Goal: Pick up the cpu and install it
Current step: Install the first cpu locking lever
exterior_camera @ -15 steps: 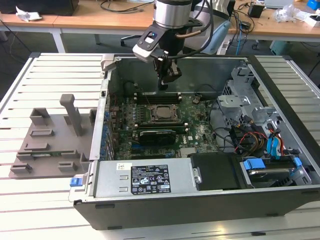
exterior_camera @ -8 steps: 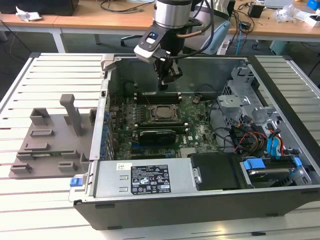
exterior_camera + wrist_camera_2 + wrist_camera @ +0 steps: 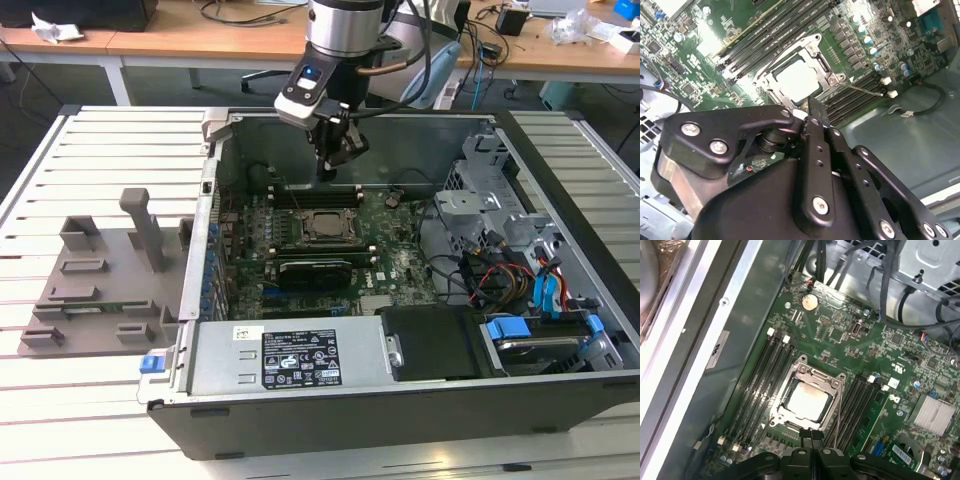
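Note:
The cpu (image 3: 808, 400) lies flat inside the metal-framed socket (image 3: 796, 371) on the green motherboard, its pale silvery top facing up; the second wrist view shows the cpu (image 3: 798, 78) there too. In the exterior view the cpu (image 3: 322, 225) sits mid-board inside the open computer case (image 3: 300, 420). My gripper (image 3: 327, 172) hangs a little above and behind the socket, apart from the chip. Both wrist views show its black fingers pressed together at the tips, gripper (image 3: 810, 434) and gripper (image 3: 811, 111), with nothing between them.
Black memory slots (image 3: 763, 377) flank the socket on both sides. A grey plastic tray (image 3: 95, 290) with an upright post (image 3: 146, 230) stands on the slatted table at the exterior view's left. Drive cages and cables (image 3: 510, 260) fill the case's right side.

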